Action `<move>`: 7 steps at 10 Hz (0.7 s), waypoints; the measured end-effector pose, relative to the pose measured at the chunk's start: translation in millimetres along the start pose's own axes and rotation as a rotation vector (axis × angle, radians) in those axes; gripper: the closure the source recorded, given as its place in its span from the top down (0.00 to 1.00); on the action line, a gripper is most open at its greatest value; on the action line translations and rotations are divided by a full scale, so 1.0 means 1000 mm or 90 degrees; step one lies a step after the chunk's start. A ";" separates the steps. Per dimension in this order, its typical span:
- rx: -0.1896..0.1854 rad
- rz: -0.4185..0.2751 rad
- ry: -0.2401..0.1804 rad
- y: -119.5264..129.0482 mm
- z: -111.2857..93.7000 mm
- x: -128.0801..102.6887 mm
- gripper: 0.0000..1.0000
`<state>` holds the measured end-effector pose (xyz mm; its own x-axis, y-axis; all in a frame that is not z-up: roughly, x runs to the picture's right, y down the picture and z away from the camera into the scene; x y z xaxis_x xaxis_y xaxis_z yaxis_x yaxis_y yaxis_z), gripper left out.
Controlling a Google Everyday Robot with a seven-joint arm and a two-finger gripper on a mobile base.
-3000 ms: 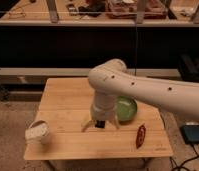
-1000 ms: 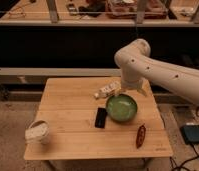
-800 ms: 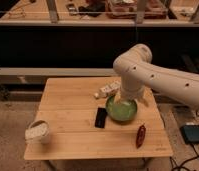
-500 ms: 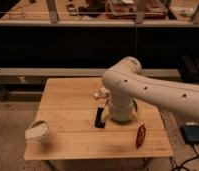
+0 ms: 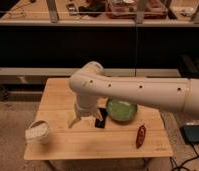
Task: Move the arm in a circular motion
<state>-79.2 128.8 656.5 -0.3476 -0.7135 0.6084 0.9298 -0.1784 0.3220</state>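
The cream-white arm reaches in from the right edge across the wooden table. Its rounded elbow joint sits over the table's middle, and the last segment drops down from there. The gripper hangs at its end, well above the table's left-centre, to the left of a small black flat object. It holds nothing that I can see. The arm hides part of the table's back edge.
A green bowl stands right of centre. A reddish-brown oblong object lies near the front right corner. A white crumpled cup stands at the front left corner. A grey-blue box lies on the floor at the right. Dark shelving runs behind.
The arm has swung from the table's back right, over the bowl, leftward and toward the front. The gripper now hangs left of the black object. The table objects have not moved.
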 end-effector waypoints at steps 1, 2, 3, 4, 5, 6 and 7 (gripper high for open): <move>-0.003 -0.026 0.015 -0.006 0.003 0.024 0.80; -0.009 -0.047 0.028 -0.006 0.010 0.054 0.80; -0.025 -0.055 0.042 0.004 0.019 0.090 0.80; -0.037 -0.048 0.052 0.017 0.022 0.113 0.80; -0.056 -0.023 0.069 0.045 0.023 0.142 0.80; -0.073 0.017 0.084 0.082 0.019 0.160 0.80; -0.085 0.059 0.095 0.116 0.012 0.166 0.80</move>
<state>-30.3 -1.8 803.6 -0.2479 -0.8215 0.5135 0.9680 -0.1888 0.1652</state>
